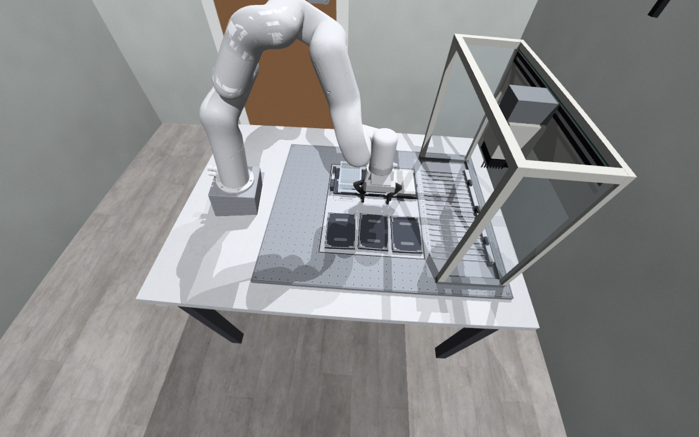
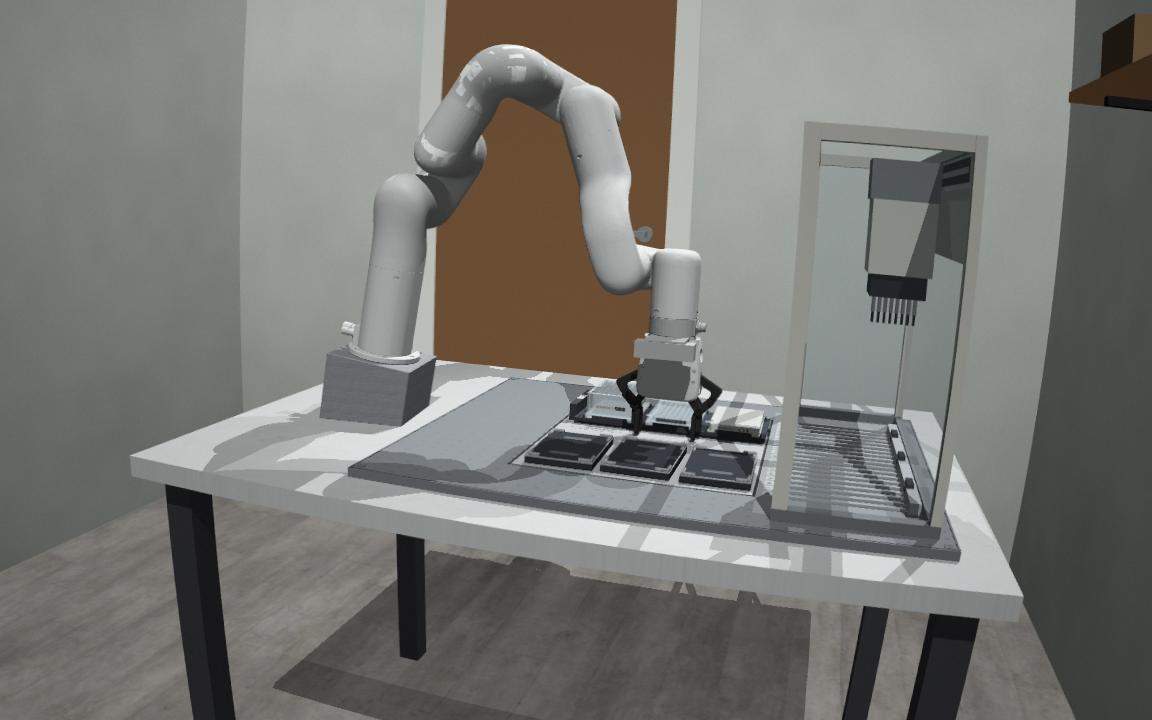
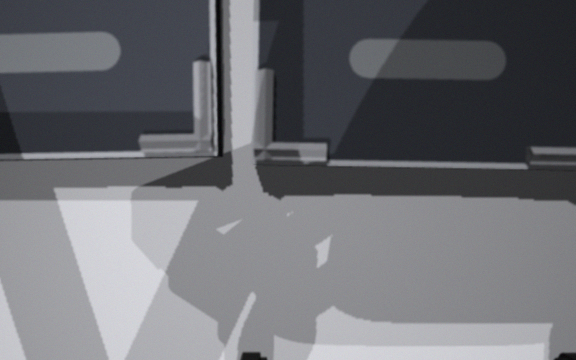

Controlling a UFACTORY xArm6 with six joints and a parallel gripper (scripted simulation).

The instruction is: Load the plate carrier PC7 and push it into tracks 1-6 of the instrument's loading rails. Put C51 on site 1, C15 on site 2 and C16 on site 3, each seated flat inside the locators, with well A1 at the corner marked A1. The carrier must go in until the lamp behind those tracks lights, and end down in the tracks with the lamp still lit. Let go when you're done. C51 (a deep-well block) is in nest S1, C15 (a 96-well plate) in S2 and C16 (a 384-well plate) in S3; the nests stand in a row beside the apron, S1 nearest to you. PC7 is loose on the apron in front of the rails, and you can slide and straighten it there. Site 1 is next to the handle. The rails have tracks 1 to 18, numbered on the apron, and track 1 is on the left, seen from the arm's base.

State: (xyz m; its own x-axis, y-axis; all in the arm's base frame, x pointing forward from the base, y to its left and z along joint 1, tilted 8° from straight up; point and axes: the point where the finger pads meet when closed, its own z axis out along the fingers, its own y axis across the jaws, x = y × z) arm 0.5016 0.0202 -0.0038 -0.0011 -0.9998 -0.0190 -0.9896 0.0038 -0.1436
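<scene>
The carrier PC7 lies on the apron in front of the far tracks, with its dark handle end (image 1: 334, 180) toward the arm's base. A clear deep block, C51 (image 1: 347, 178), sits next to the handle. A plate (image 2: 668, 411) sits in the middle and a white plate (image 1: 404, 182) at the rail end. My gripper (image 1: 375, 198) is open and empty, low over the carrier's near edge at its middle. It also shows in the exterior view (image 2: 665, 429). The wrist view shows two dark empty nests (image 3: 88, 75) (image 3: 438, 80) with corner locators.
Three dark empty nests (image 1: 373, 231) stand in a row on the near side of the carrier. The loading rails (image 1: 449, 215) lie to the right under the instrument's frame (image 1: 525, 162), with a pipetting head (image 2: 900, 223) hanging above.
</scene>
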